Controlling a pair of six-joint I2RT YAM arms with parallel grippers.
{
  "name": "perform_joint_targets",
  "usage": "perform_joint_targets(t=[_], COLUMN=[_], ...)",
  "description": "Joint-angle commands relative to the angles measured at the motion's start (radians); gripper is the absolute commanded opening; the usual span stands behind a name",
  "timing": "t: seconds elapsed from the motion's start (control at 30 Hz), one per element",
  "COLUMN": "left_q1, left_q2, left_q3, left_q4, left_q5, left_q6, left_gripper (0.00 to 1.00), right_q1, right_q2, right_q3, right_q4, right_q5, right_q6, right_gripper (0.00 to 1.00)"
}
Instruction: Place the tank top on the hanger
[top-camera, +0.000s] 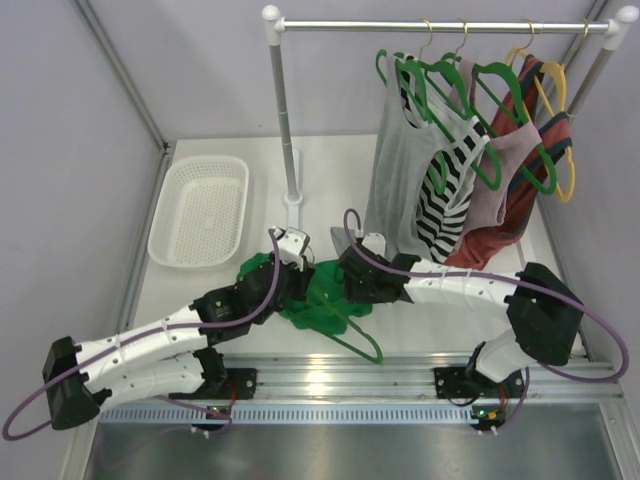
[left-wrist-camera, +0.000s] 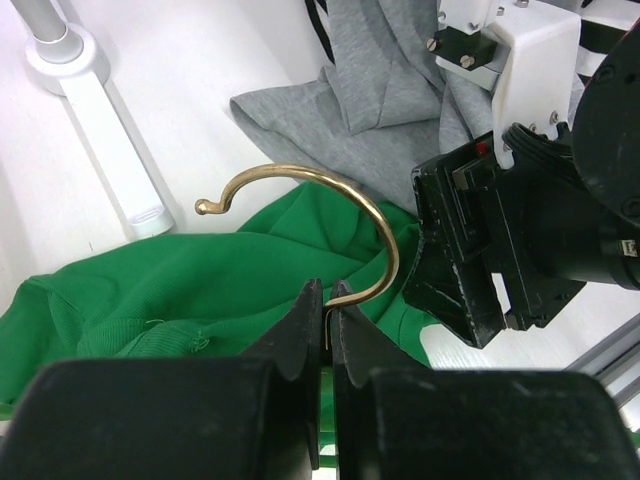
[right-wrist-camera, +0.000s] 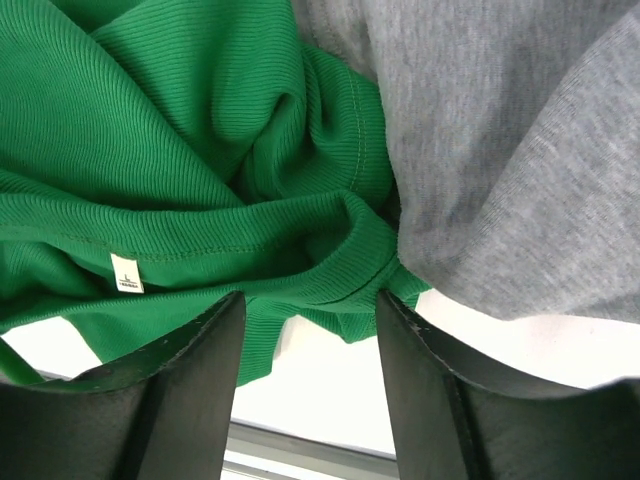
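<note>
The bright green tank top lies crumpled on the table between my two grippers. The green hanger is held up over it, with one corner sticking out toward the front edge. My left gripper is shut on the stem of the hanger's brass hook; in the top view it is at the top's left side. My right gripper is open, its jaws either side of a ribbed edge of the tank top. In the top view it is at the top's right side.
A clothes rack stands behind, holding a grey tank top, a striped top, a rust top and yellow hangers. The grey hem lies right beside the green fabric. A white basket sits at the back left.
</note>
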Motion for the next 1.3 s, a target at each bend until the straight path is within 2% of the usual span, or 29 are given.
perform_joint_targets(t=[0.0, 0.1, 0.23, 0.27, 0.3, 0.37, 0.4, 0.5, 0.53, 0.83, 0.87, 0.9, 1.0, 1.1, 1.27], left_q1=[-0.007, -0.007, -0.008, -0.008, -0.01, -0.008, -0.008, -0.008, -0.01, -0.012, -0.01, -0.01, -0.01, -0.013, -0.013], left_q2=[-0.038, -0.047, -0.047, -0.047, -0.048, -0.05, -0.051, -0.062, -0.064, -0.05, -0.048, -0.042, -0.033, -0.027, -0.035], left_q3=[-0.003, -0.008, -0.008, -0.006, -0.005, -0.005, -0.002, 0.001, 0.006, 0.017, 0.017, 0.018, 0.02, 0.018, 0.018], left_q4=[0.074, 0.074, 0.075, 0.074, 0.074, 0.074, 0.074, 0.074, 0.074, 0.089, 0.092, 0.095, 0.095, 0.098, 0.1], left_q5=[-0.014, -0.017, -0.017, -0.016, -0.019, -0.021, -0.022, -0.034, -0.04, -0.091, -0.085, -0.083, -0.082, -0.077, -0.074], left_q6=[-0.008, -0.011, -0.015, -0.015, -0.015, -0.015, -0.015, -0.026, -0.029, -0.071, -0.072, -0.074, -0.078, -0.078, -0.063], left_gripper=[0.0, 0.0, 0.0, 0.0, 0.0, 0.0, 0.0, 0.0, 0.0, 0.0, 0.0, 0.0, 0.0, 0.0, 0.0], right_q1=[-0.013, -0.014, -0.019, -0.018, -0.018, -0.018, -0.019, -0.016, -0.016, -0.011, -0.011, -0.011, -0.011, -0.022, -0.039], right_q2=[-0.013, -0.007, 0.008, 0.005, -0.002, -0.016, -0.038, -0.103, -0.119, -0.297, -0.305, -0.311, -0.291, -0.245, -0.136], right_q3=[0.048, 0.049, 0.029, 0.025, 0.013, -0.001, -0.021, -0.082, -0.101, -0.224, -0.222, -0.204, -0.143, -0.089, 0.028], right_q4=[0.02, 0.018, 0.037, 0.038, 0.041, 0.043, 0.046, 0.056, 0.061, 0.061, 0.063, 0.06, 0.038, 0.041, 0.02], right_q5=[0.025, 0.027, 0.019, 0.017, 0.019, 0.02, 0.024, 0.028, 0.028, 0.039, 0.034, 0.028, 0.027, 0.018, 0.004], right_q6=[0.016, 0.014, 0.019, 0.02, 0.022, 0.026, 0.029, 0.04, 0.043, 0.062, 0.062, 0.06, 0.052, 0.046, 0.023], right_gripper=[0.55, 0.56, 0.47, 0.42, 0.32, 0.22, 0.13, 0.0, 0.0, 0.02, 0.08, 0.23, 0.43, 0.5, 0.55])
